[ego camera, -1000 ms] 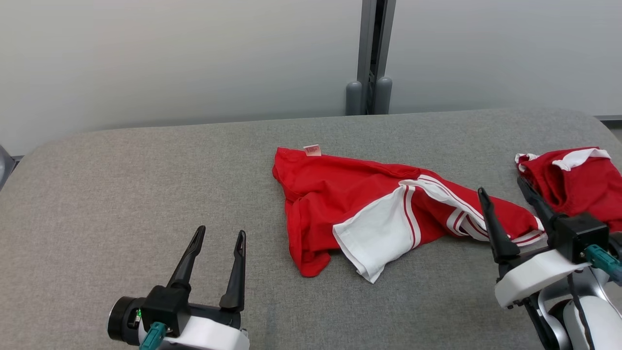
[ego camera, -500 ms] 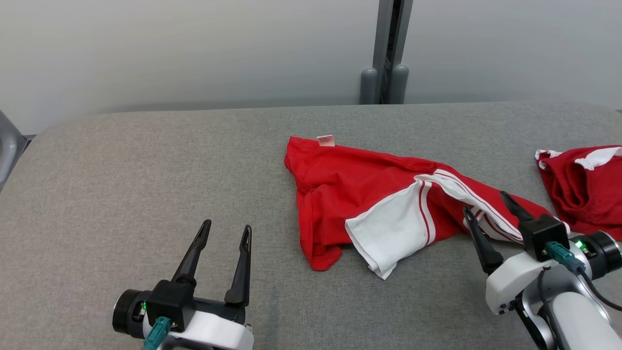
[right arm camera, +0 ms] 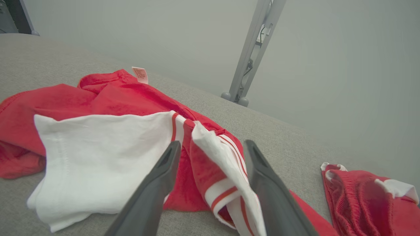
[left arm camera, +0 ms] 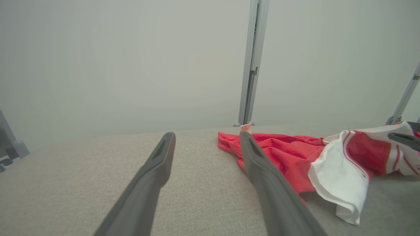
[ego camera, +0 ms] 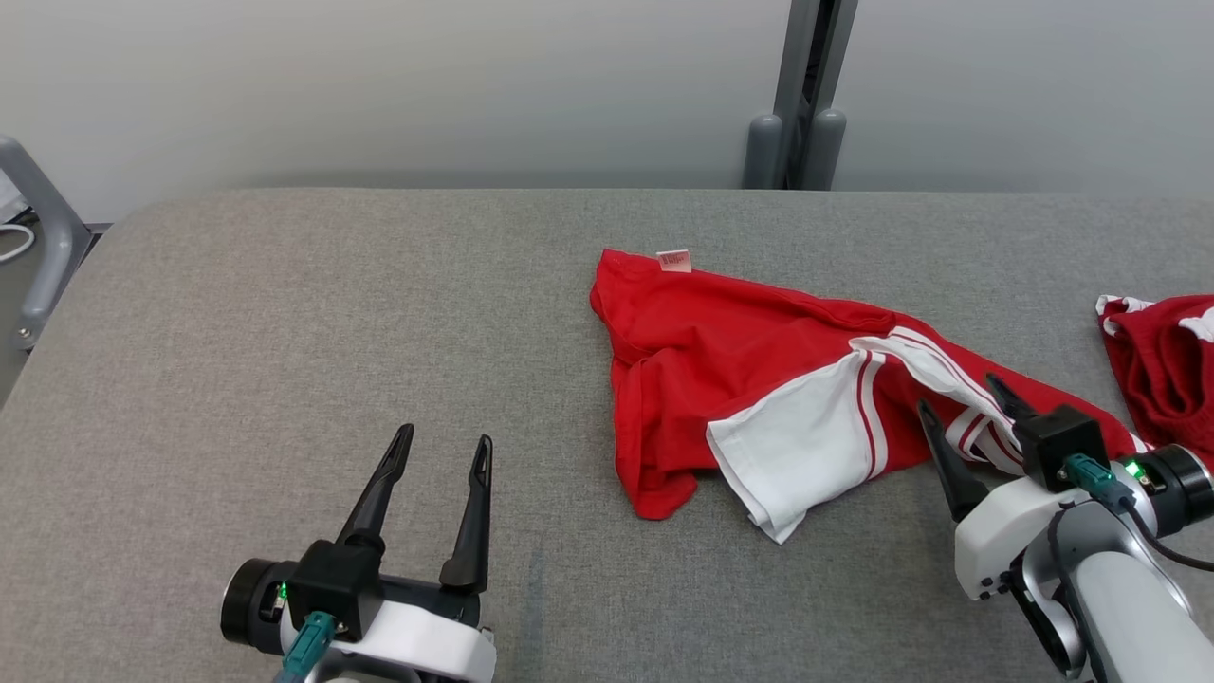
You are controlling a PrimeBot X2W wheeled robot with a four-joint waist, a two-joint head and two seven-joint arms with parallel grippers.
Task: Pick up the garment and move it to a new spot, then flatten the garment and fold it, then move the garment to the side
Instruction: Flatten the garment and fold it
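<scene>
Grey tabletop (ego camera: 285,304), crumpled garment (ego camera: 721,360), parted right fingers (right arm camera: 154,193) astride its striped fold

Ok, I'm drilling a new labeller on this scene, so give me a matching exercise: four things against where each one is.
1 left gripper
2 right gripper
3 tag
4 second garment

a at the table's right edge
b open, over bare table
c open, at the garment's striped end
d on the garment's far edge

Pairs: 1-b, 2-c, 3-d, 4-a
</scene>
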